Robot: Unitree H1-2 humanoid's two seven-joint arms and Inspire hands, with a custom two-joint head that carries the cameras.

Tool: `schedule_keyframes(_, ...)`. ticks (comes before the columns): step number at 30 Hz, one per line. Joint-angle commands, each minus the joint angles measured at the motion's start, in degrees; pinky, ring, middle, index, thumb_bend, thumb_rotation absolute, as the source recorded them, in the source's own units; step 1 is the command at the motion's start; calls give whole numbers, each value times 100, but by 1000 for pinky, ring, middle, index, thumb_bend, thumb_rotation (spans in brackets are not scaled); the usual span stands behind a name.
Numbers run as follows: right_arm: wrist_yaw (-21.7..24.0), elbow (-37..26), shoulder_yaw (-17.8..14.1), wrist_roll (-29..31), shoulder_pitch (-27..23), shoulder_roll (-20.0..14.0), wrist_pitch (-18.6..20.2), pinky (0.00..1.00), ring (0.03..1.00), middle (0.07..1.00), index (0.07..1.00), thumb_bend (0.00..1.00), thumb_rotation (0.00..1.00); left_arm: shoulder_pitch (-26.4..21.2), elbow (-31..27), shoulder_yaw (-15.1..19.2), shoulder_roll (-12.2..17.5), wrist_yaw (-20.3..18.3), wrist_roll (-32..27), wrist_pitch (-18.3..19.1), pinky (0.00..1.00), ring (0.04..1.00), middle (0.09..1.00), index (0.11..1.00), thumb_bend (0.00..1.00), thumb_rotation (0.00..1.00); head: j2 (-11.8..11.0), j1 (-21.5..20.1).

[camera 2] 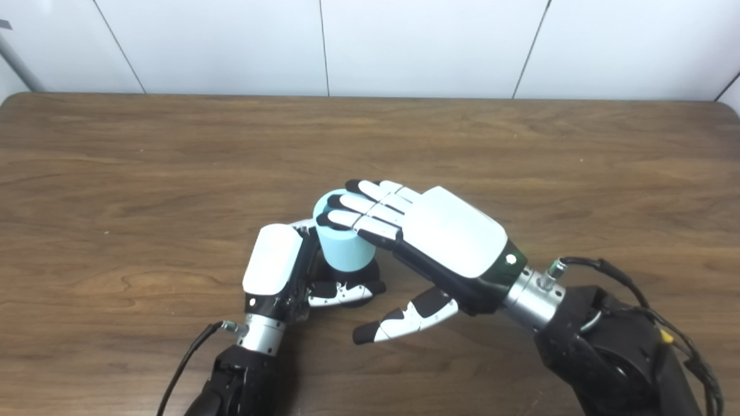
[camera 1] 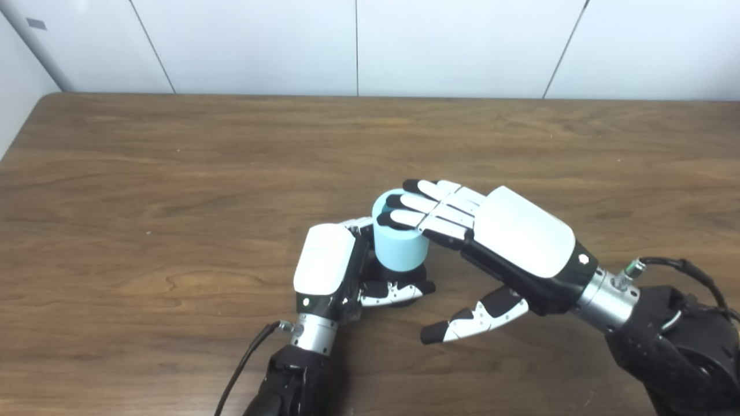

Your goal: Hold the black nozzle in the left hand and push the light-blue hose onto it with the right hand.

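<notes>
- The left hand (camera 1: pixel 325 267) is standing on its edge on the table, its white back facing the cameras, with fingers and thumb curling around the black nozzle (camera 1: pixel 383 275), which is sitting low on the wood and is mostly hidden; only dark slivers are showing at the base.
- The thumb of that hand is wrapping across the near side of the nozzle, its tip lying just under the hose.
- The light-blue hose (camera 1: pixel 399 247) is standing upright as a short, wide cylinder directly on top of the nozzle, its lower rim meeting the black part; how far it is seated I cannot tell.
- The right hand (camera 2: pixel 445 237) is reaching in from the right, palm down, with its fingers (camera 2: pixel 361 211) stretched nearly flat and lying across the top rim of the hose, pressing on it rather than gripping it.
- Its thumb (camera 2: pixel 404 319) is hanging free below the palm, well clear of the hose and pointing left over the wood, so this hand is spread wide and enclosing nothing.
- Both hands are working just beside each other near the middle of the wooden table (camera 1: pixel 144 173).
- A white panelled wall (camera 2: pixel 231 46) is running behind the far edge.
</notes>
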Motion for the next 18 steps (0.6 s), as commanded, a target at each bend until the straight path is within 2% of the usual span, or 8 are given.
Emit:
schedule_keyframes(1,316,227,137,-98,164,-248,-54,907,936,907,880,555,745,498,387,-349,-298,-208,108,221,428,478,463,498,523,0,4,5)
schedule_keyframes(7,234,314,214,-59,216,-326,-115,904,932,905,888,557,756,493,375,-365,-286,-215,204,253,435,492,488,488,522,0,4,5)
schedule_keyframes(12,151,372,289,-58,249,-386,-114,908,919,895,885,563,749,484,392,-360,-289,-216,227,254,407,471,464,500,522,0,4,5)
schedule_keyframes(18,60,509,430,-152,301,-438,-141,909,911,890,873,565,760,483,380,-357,-284,-230,261,291,426,479,469,496,523,0,36,23)
